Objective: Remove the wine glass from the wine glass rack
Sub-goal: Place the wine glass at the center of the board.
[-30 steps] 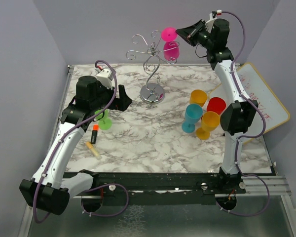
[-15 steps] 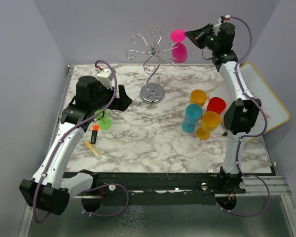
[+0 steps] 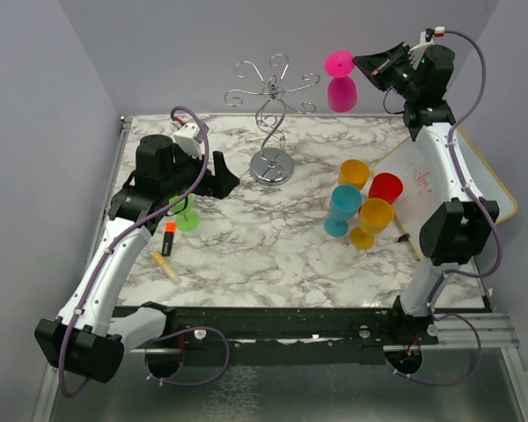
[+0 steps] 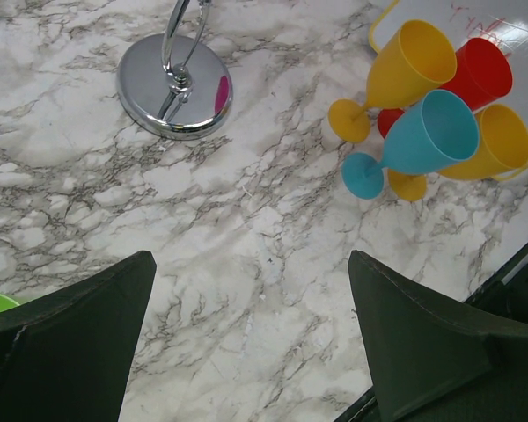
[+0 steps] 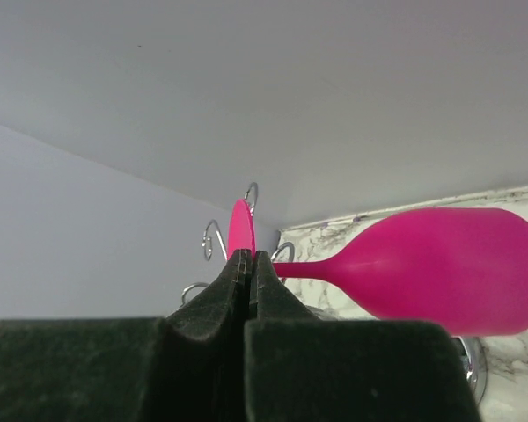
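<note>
The pink wine glass (image 3: 341,91) hangs upside down in the air, just right of the wine glass rack (image 3: 271,163) and apart from its scroll arms. My right gripper (image 3: 361,63) is shut on the glass's flat foot. In the right wrist view the right gripper (image 5: 251,257) pinches the foot edge-on, the pink wine glass's bowl (image 5: 444,268) lies to the right, and the rack's scrolls (image 5: 211,239) show behind. My left gripper (image 3: 224,176) stands open and empty over the table, left of the rack's base (image 4: 172,88). In its own view the left gripper (image 4: 249,264) has only marble between its fingers.
Two yellow glasses (image 3: 354,173), a red glass (image 3: 386,186) and a blue glass (image 3: 342,207) cluster at the right, beside a whiteboard (image 3: 462,180). A green glass (image 3: 187,215), an orange marker (image 3: 169,238) and a yellow stick (image 3: 165,265) lie under the left arm.
The right gripper has carried the pink wine glass rightward, off the rack's arm and clear of it. The left arm has stayed still.
</note>
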{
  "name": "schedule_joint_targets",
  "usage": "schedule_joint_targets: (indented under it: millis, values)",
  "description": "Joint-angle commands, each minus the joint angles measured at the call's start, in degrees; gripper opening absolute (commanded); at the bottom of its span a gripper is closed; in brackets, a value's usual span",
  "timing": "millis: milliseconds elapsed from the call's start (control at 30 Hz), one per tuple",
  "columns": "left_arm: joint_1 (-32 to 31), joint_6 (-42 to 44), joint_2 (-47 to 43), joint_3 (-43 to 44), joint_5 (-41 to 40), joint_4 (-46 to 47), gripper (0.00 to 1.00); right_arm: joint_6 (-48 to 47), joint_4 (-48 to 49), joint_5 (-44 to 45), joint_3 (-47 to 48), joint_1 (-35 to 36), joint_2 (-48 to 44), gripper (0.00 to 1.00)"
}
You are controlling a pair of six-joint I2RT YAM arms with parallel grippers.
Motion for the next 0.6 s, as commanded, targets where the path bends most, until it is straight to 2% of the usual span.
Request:
schedule_joint_targets:
  millis: [0,333,567]
  values:
    - [0.14,-1.06,-0.09,0.82,2.45,1.73,0.92,-1.60,3.88,-1.34,-4.53,-1.54,-5.29,0.01]
    - [0.10,-5.02,-0.50,0.32,7.42,5.62,0.92,-3.26,7.57,-12.29,-22.54,-1.48,-20.03,0.01]
    - [0.13,-13.40,-0.19,-2.15,14.78,15.82,0.91,-9.49,-2.30,-15.65,-27.26,-1.56,-28.99,0.01]
